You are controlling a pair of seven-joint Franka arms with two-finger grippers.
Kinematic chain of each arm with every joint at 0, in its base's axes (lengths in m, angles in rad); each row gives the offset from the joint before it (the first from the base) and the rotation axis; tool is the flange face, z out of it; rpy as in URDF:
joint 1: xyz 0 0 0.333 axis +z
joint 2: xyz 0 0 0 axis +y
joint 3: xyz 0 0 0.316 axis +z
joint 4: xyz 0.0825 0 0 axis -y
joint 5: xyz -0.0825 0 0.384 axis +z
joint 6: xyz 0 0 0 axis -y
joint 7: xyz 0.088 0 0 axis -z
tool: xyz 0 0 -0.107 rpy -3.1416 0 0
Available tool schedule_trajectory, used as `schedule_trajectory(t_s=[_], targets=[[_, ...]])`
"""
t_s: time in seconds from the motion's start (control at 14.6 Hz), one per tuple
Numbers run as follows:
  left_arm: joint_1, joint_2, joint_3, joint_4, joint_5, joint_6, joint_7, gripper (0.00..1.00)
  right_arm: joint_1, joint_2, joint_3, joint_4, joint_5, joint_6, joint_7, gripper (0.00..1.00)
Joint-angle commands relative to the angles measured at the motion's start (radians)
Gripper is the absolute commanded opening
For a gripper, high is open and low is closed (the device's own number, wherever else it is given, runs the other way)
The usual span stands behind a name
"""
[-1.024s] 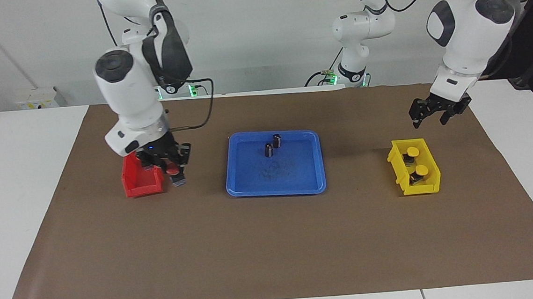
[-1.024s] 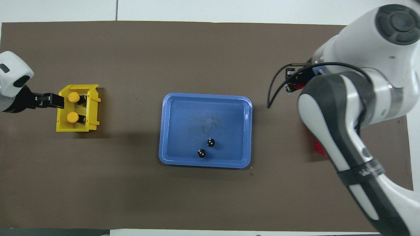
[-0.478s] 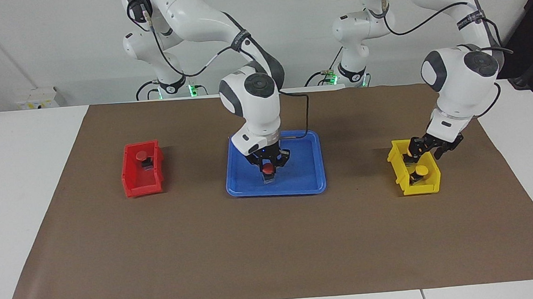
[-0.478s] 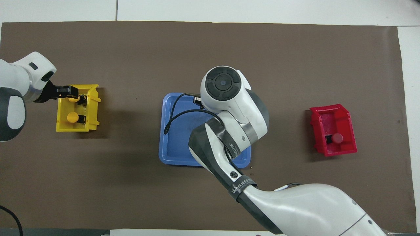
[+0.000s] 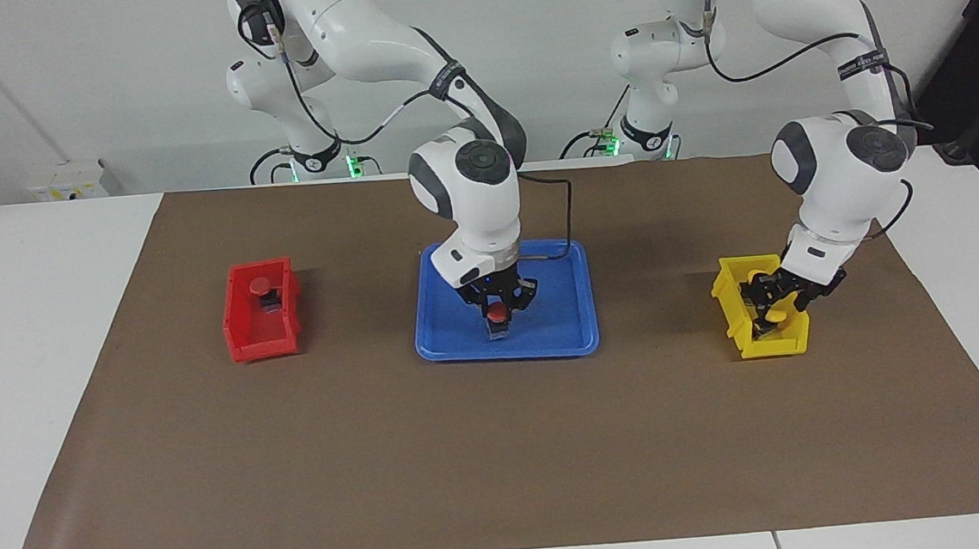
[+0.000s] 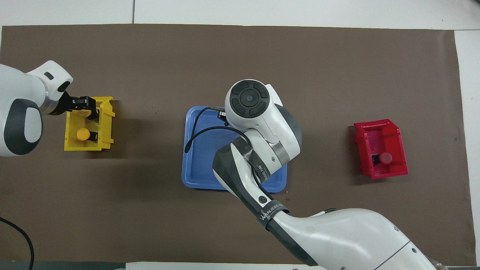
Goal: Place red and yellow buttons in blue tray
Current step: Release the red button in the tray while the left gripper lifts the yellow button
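My right gripper point(image 5: 498, 317) is shut on a red button point(image 5: 498, 310) and holds it low inside the blue tray point(image 5: 562, 308), toward the tray's edge farther from the robots. In the overhead view the right arm hides that gripper and much of the blue tray point(image 6: 195, 150). A second red button point(image 5: 260, 284) point(image 6: 385, 158) sits in the red bin point(image 5: 260, 349). My left gripper point(image 5: 770, 305) point(image 6: 87, 108) is down in the yellow bin point(image 5: 739, 326), at the yellow button point(image 6: 83, 111) farther from the robots. The other yellow button point(image 6: 82, 134) stands free beside it.
The red bin point(image 6: 398, 169) stands toward the right arm's end of the brown mat point(image 5: 502, 454), and the yellow bin point(image 6: 107, 123) toward the left arm's end. White table borders the mat. A black cable loops off the right wrist over the tray.
My right gripper carried the red button from beside the red bin to the blue tray and lowered it. My left gripper came down from above into the yellow bin.
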Motion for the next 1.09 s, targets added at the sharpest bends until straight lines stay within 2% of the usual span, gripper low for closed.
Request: schedule_trajectory(t_s=[0.0,0.14,0.2,0.34,0.48,0.55,0.68,0.75,0.89,1.02], targets=[[0.013,0.001,-0.006,-0.013,-0.011,0.024,0.008,0.72,0.002,-0.014,0.003,-0.026,0.006,0.021,0.021,0.28],[0.013,0.007,-0.006,-0.025,-0.011,0.035,0.008,0.7,0.002,-0.016,0.004,-0.026,0.008,0.016,0.021,0.68],[0.013,0.007,-0.006,-0.031,-0.011,0.043,0.008,0.69,-0.003,-0.016,0.003,-0.011,0.006,0.008,0.021,0.84],[0.013,0.007,-0.006,-0.033,-0.011,0.041,0.008,0.58,-0.021,-0.029,-0.006,0.011,-0.008,-0.005,0.001,0.86],[0.014,0.007,-0.006,-0.036,-0.011,0.04,0.008,0.47,-0.105,-0.104,-0.009,-0.009,-0.018,-0.051,-0.133,0.86],[0.024,0.007,-0.006,-0.038,-0.011,0.041,0.008,0.39,-0.166,-0.156,-0.008,-0.038,-0.017,-0.091,-0.236,0.86],[0.027,0.008,-0.006,-0.033,-0.011,0.032,0.008,0.14,-0.266,-0.285,-0.006,-0.143,-0.015,-0.152,-0.428,0.86],[0.027,0.008,-0.006,-0.019,-0.011,0.015,0.005,0.07,-0.314,-0.353,-0.006,-0.218,-0.011,-0.159,-0.5,0.86],[0.018,0.01,-0.006,0.093,-0.013,-0.148,-0.005,0.05,-0.395,-0.466,-0.006,-0.363,-0.003,-0.151,-0.634,0.86],[0.01,0.01,-0.007,0.289,-0.045,-0.422,-0.015,0.05,-0.48,-0.528,-0.006,-0.449,0.0,-0.153,-0.758,0.86]])
